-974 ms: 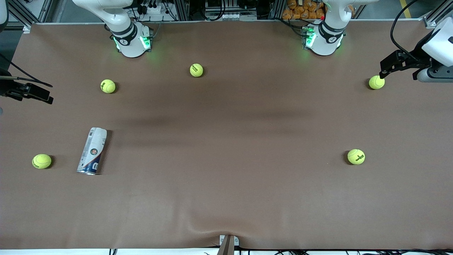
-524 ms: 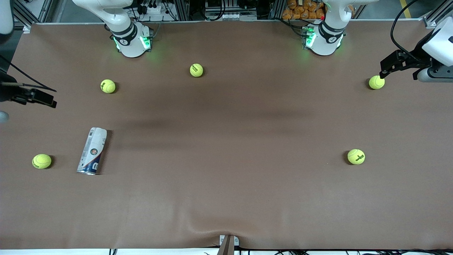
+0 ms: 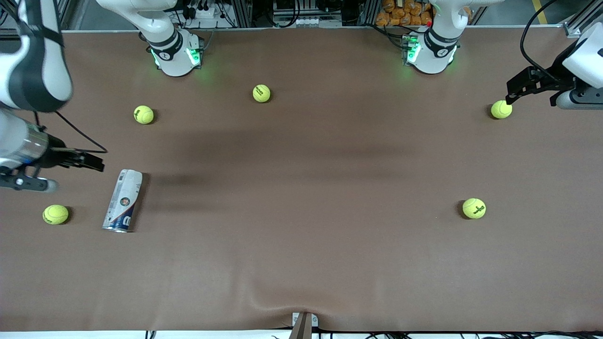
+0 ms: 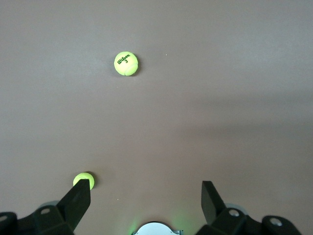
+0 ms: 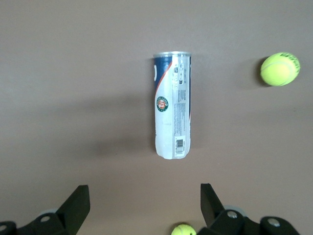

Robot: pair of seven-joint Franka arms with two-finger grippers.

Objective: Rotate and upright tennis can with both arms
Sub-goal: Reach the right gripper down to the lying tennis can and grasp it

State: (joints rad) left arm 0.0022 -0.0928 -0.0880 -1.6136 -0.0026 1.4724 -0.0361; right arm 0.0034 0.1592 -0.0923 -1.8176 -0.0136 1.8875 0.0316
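The slim white tennis can (image 3: pixel 123 200) with navy band and silver rim lies flat; it looks light, rigid, smooth and likely to roll, so mid-body is the best hold. The right gripper (image 5: pixel 143 198) hangs wide-jawed and empty over the table beside it. The left gripper (image 4: pixel 145 193), equally wide and empty, waits over a yellow-green tennis ball (image 3: pixel 501 109).

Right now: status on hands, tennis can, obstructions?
Right hand open, above table beside the tennis can. Left hand open, waiting over a tennis ball at its end. Can lying flat, untouched. Nothing in the way.

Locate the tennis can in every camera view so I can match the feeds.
Front view: tennis can lies on its side toward the right arm's end of the table.
Left wrist view: not in it.
Right wrist view: tennis can mid-picture, on its side.
Shared landmark: the tennis ball beside the can's rim end.
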